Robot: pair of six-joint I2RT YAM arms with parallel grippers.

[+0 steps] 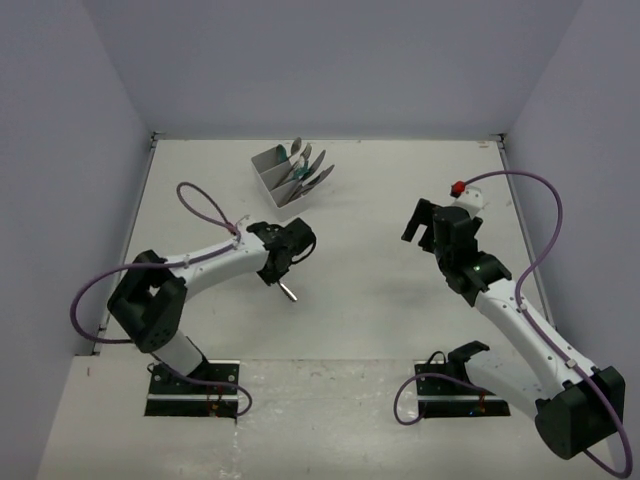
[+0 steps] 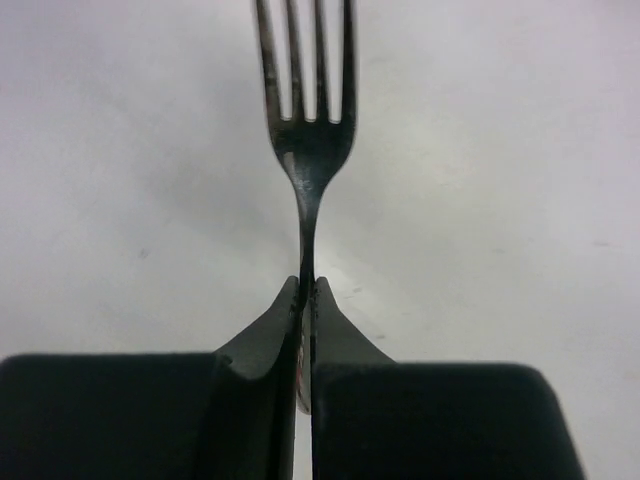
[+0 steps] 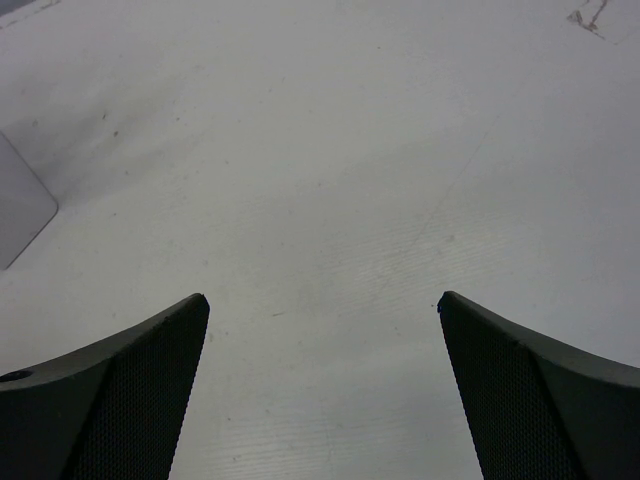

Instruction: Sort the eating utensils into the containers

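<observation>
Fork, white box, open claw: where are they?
fork (image 2: 314, 160): left wrist view, neck below the tines.
white box (image 1: 264, 172): top view, its bare left wall.
right claw (image 3: 322, 296): right wrist view, midway between fingertips.

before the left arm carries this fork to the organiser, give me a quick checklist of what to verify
1. Grip: left gripper jaws shut on the fork handle: ok.
2. Alignment: tines point straight ahead, in line with the gripper: ok.
3. Target: organiser upright at the far middle of the table, utensils in it: ok.
4. Which compartment takes forks: cannot tell.
5. Other arm: right gripper open, empty, off to the right of the path: ok.
</observation>
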